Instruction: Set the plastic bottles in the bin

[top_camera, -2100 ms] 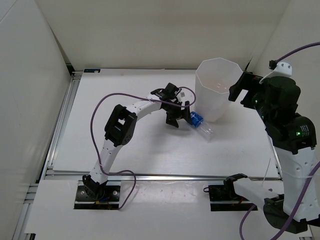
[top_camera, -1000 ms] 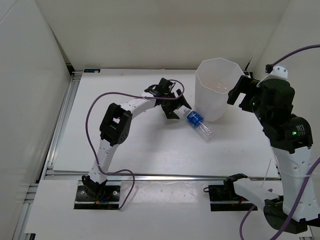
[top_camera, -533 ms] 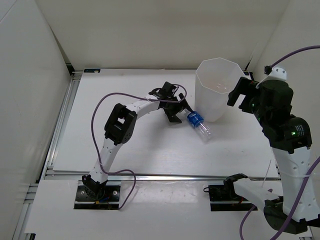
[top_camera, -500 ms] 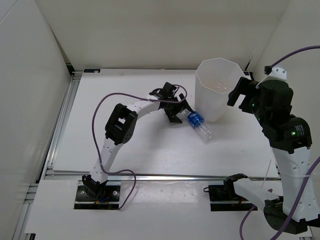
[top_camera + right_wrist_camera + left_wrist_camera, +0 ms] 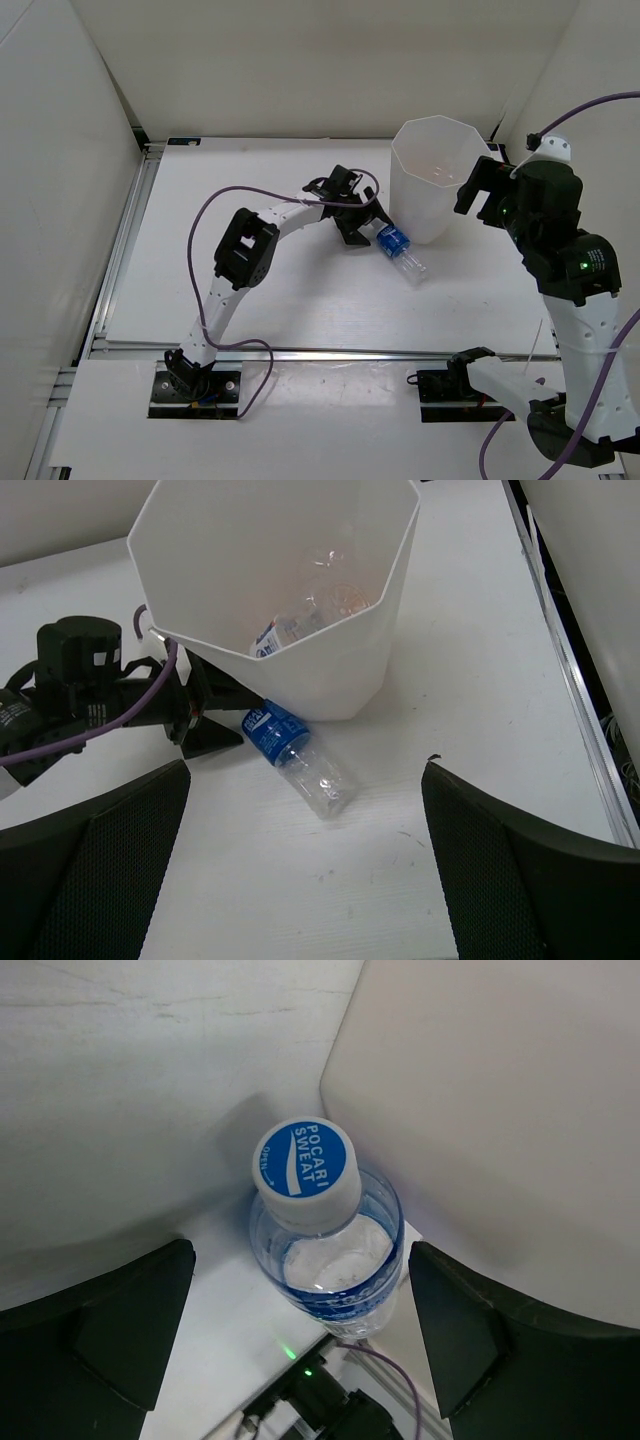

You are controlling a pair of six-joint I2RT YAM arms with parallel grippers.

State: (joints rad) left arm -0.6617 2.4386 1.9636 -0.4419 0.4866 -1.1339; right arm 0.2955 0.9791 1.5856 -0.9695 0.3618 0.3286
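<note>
Blue-labelled bottle [image 5: 398, 246] lying just ahead of wide-spread left claw [image 5: 358, 228], ungripped, right claw [image 5: 481, 194] wide-spread, empty

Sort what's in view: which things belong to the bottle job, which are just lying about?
Job: clear plastic bottle with blue label, lying beside the tall white translucent plastic bin; clear labelled bottle already inside it.
Not the job: looping purple cable; silver metal rail along the left.
</note>
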